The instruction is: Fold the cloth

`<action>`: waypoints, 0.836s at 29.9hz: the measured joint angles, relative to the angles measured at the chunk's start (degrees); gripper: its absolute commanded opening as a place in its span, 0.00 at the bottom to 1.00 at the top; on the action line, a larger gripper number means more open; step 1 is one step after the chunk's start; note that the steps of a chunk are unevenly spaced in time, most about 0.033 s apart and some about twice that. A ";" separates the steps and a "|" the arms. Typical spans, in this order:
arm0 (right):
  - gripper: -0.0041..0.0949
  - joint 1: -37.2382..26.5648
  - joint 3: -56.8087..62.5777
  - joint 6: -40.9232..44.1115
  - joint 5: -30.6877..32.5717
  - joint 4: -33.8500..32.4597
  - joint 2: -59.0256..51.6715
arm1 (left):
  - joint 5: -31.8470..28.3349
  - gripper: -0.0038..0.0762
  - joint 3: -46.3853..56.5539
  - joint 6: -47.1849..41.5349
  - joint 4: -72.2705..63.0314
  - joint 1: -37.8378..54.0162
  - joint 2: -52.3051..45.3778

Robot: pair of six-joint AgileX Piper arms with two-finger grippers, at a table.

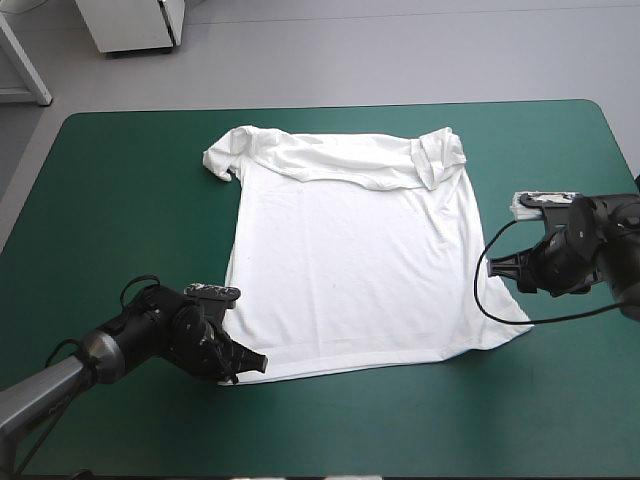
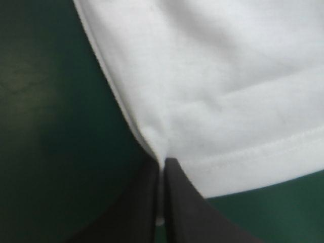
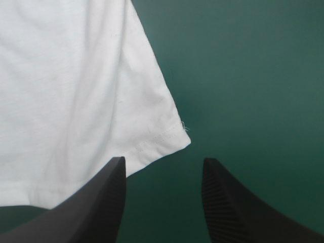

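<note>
The white T-shirt (image 1: 350, 270) lies spread flat in the middle of the table, collar end toward the far edge, the right sleeve folded inward, the left one sticking out. My left gripper (image 1: 250, 362) sits at the near left hem corner. In the left wrist view that gripper (image 2: 163, 162) is pinched on the corner of the T-shirt (image 2: 228, 76), with a sliver of white cloth between the black fingers. My right gripper (image 1: 508, 275) hovers at the shirt's right side near the hem. In the right wrist view it (image 3: 164, 164) stands open, the hem corner of the T-shirt (image 3: 66, 91) just ahead of its fingers.
The teal-green cover (image 1: 120, 200) shows in wide margins to the left, right and front of the shirt. The shirt's near hem lies a short way back from the table's front edge.
</note>
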 measured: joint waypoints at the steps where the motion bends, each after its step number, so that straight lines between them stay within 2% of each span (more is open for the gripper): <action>1: 0.49 0.00 0.05 0.13 -0.37 0.00 1.60 | 0.00 0.04 0.00 0.00 0.00 0.00 0.00; 8: 0.49 -3.74 4.46 -0.23 -4.61 4.32 6.74 | 0.00 0.04 0.00 0.00 -0.07 0.00 0.00; 13: 0.49 -6.93 7.82 -0.72 -8.00 4.82 7.40 | -0.05 0.04 0.00 0.00 -0.07 0.00 0.00; 25: 0.49 -7.01 9.74 -2.60 -10.94 6.85 11.80 | -0.10 0.04 0.00 0.00 -0.07 0.00 0.00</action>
